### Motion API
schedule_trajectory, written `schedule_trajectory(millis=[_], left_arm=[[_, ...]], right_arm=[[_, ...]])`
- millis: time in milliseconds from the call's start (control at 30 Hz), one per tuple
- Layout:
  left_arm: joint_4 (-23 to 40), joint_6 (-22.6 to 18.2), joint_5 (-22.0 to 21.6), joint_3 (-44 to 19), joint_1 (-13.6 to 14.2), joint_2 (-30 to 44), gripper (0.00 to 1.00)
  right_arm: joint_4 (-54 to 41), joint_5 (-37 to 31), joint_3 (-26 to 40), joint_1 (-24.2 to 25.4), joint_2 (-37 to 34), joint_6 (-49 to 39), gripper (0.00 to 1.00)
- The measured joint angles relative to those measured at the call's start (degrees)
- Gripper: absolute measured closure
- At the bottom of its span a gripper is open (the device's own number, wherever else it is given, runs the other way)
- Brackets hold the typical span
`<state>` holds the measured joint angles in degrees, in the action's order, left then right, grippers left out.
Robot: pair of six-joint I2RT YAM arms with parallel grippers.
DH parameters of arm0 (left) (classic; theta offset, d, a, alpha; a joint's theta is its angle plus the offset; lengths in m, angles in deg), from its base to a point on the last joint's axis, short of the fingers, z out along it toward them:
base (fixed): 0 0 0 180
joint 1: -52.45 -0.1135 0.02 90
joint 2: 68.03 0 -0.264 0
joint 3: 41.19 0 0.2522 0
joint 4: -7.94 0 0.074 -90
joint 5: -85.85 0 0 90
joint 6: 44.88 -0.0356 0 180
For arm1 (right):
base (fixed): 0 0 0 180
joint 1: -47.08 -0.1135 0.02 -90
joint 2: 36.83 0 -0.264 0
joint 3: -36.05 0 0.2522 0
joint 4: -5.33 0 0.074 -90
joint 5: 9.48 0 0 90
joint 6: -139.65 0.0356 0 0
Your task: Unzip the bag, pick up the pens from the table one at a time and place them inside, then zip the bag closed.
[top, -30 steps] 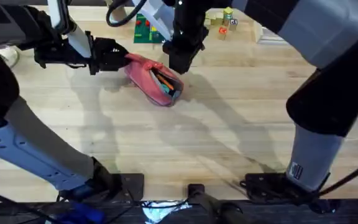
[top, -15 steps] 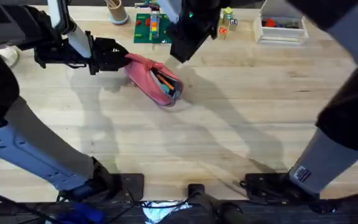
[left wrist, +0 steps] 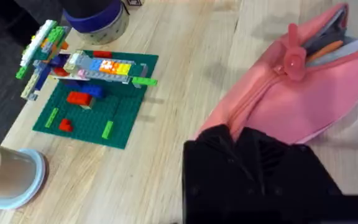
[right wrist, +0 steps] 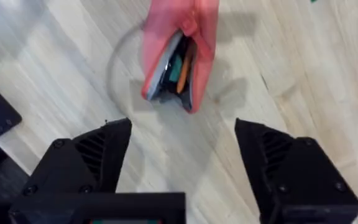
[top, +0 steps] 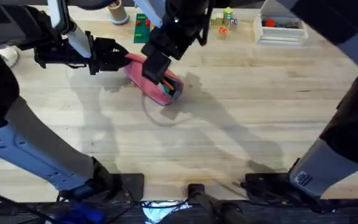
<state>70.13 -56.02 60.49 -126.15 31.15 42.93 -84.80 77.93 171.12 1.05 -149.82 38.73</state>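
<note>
The pink bag (top: 149, 79) lies on the table (top: 247, 124) at the back left, its zipper open. My left gripper (top: 118, 56) is shut on the bag's far-left end; in the left wrist view its black fingers (left wrist: 253, 168) clamp the pink fabric (left wrist: 291, 112) near the zipper pull (left wrist: 293, 62). The pens sit inside the open mouth: an orange one (right wrist: 186, 67) and a darker one (right wrist: 175, 70) beside it. My right gripper (top: 155, 67) hovers just above the bag (right wrist: 179, 31), open, with nothing between its fingers (right wrist: 98, 162).
A green brick baseplate (top: 143, 26) with small builds (left wrist: 92, 68), a paper cup (left wrist: 8, 180) and a tape roll (left wrist: 95, 15) stand behind the bag. A white tray (top: 281, 28) and coloured blocks (top: 225, 22) are at the back right.
My right gripper has risen, opened and shifted a little left. The left gripper and the bag have not moved.
</note>
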Motion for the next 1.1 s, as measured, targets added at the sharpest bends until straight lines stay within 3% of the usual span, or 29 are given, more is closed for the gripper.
schedule_trajectory(millis=[633, 1100], left_arm=[[0.0, 0.0, 0.0, 0.0, 0.0, 0.0, 0.959], [0.0, 0.0, 0.0, 0.0, 0.0, 0.0, 0.958]], right_arm=[[12.5, 0.0, 0.0, -0.5, -0.3, 0.0, 0.004], [14.4, 0.0, 0.0, -0.5, -7.8, 0.0, 0.006]])
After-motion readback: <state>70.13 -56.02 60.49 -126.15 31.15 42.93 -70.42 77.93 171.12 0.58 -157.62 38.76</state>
